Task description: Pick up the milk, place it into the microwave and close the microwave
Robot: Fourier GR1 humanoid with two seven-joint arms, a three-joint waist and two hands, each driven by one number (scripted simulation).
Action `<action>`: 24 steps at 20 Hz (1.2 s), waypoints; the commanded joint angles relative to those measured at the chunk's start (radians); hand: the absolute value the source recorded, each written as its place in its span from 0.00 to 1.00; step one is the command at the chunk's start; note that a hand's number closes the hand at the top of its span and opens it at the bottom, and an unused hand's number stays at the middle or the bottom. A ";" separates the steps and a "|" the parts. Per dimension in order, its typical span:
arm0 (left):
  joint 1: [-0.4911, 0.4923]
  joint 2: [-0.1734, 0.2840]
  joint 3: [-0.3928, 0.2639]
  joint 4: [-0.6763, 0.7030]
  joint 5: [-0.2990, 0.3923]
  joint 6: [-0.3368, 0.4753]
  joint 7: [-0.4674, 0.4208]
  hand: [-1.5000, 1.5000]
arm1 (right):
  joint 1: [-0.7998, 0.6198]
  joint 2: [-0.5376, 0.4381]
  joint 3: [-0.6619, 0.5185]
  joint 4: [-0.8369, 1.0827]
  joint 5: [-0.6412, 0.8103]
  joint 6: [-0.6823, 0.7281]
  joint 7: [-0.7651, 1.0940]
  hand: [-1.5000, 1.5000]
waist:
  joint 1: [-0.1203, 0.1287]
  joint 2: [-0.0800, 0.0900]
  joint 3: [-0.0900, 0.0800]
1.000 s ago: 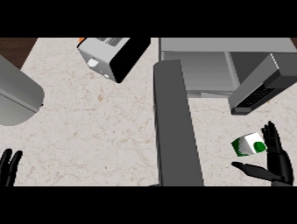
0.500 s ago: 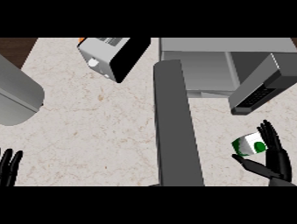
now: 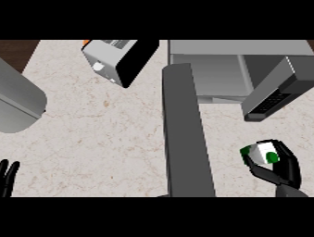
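Right hand [image 3: 281, 167] curls round the white-and-green milk [image 3: 262, 154] beside the open microwave [image 3: 245, 74].

We see the open microwave door [image 3: 185, 134] walling off the cavity [image 3: 217, 76] from the left; counter [image 3: 104, 134] beyond lies open

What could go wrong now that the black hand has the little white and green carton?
Two risks, both guesses. The right hand curls round the small white and green milk carton on one side only, so it might slip when lifted. Also, the grey microwave's long dark open door stands between the carton and much of the counter, and the hand could bump it on the way to the opening. The left hand rests open at the lower left.
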 commanded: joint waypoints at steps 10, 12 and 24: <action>0.041 -0.002 0.022 -0.049 0.039 -0.023 0.013 0.00 | -0.026 0.052 0.133 -0.155 -0.001 0.240 0.052 1.00 | -0.001 -0.005 -0.002; -0.030 0.007 0.043 0.015 0.029 -0.014 0.011 0.00 | -0.048 0.059 0.149 -0.155 0.003 0.230 0.063 1.00 | -0.005 -0.001 -0.001; 0.053 0.020 0.125 0.023 0.098 -0.079 -0.023 0.00 | 0.329 0.178 0.352 -0.887 -0.020 0.126 0.398 1.00 | -0.031 -0.010 -0.004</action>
